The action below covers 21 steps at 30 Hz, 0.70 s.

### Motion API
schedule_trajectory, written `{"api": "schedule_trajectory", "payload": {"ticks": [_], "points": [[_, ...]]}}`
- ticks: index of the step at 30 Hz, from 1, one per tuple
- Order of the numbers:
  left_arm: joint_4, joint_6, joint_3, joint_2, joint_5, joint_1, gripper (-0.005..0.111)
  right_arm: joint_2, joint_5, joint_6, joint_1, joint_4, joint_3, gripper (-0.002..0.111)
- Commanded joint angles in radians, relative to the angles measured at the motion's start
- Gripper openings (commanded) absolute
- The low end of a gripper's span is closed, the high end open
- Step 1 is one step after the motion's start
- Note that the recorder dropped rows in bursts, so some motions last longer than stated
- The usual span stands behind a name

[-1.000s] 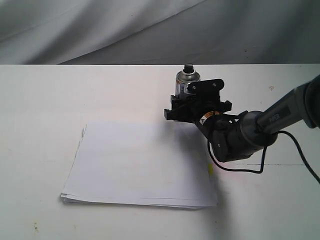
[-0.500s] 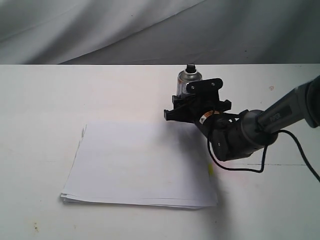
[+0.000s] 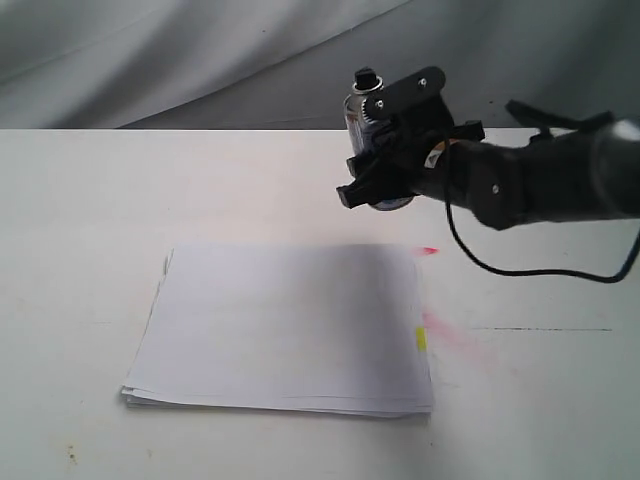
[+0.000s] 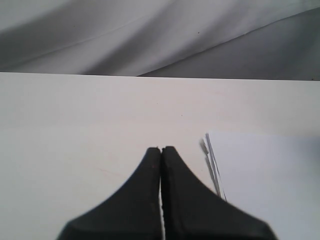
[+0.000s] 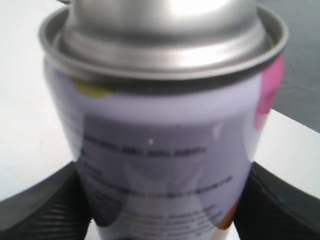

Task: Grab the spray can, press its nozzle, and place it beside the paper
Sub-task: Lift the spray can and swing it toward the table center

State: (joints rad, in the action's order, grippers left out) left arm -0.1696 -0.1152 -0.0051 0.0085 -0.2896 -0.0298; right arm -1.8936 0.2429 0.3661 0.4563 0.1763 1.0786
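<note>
The silver spray can (image 3: 358,108) hangs in the air above the table, beyond the far right corner of the paper (image 3: 285,325). My right gripper (image 3: 385,150) is shut on its body. The black nozzle (image 3: 366,77) sticks up above the gripper and nothing touches it. In the right wrist view the can (image 5: 165,150) fills the frame between the two black fingers (image 5: 45,210), and the nozzle is cut off. The white paper stack lies flat with a yellow tab (image 3: 421,339) at its right edge. My left gripper (image 4: 161,149) is shut and empty, well above the table.
A grey cloth (image 3: 200,60) hangs behind the table's far edge. A black cable (image 3: 530,272) loops under the right arm. A small red mark (image 3: 430,250) and a pink smear (image 3: 445,335) lie on the tabletop right of the paper.
My right gripper has closed on the can and lifted it off the table, rising and moving toward the back. The paper has not moved.
</note>
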Motion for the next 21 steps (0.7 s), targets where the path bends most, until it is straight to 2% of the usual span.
{"api": "schedule_trajectory", "payload": {"ticks": [1, 6, 11, 18, 21], "points": [[-0.001, 0.001, 0.005, -0.005, 0.006, 0.002, 0.000, 0.136, -0.165, 0.042, -0.011, -0.099, 0.006, 0.000], [-0.001, 0.001, 0.005, -0.005, 0.006, 0.002, 0.000, 0.242, -0.412, 0.114, -0.012, -0.109, 0.006, 0.000], [-0.001, 0.001, 0.005, -0.005, 0.006, 0.002, 0.000, 0.284, -0.548, 0.079, 0.007, -0.275, 0.006, 0.000], [-0.001, 0.001, 0.005, -0.005, 0.006, 0.002, 0.000, 0.281, -0.612, -0.424, 0.084, -0.852, 0.006, 0.000], [-0.001, 0.001, 0.005, -0.005, 0.006, 0.002, 0.000, 0.281, -0.614, -0.549, 0.129, -1.026, 0.006, 0.000]]}}
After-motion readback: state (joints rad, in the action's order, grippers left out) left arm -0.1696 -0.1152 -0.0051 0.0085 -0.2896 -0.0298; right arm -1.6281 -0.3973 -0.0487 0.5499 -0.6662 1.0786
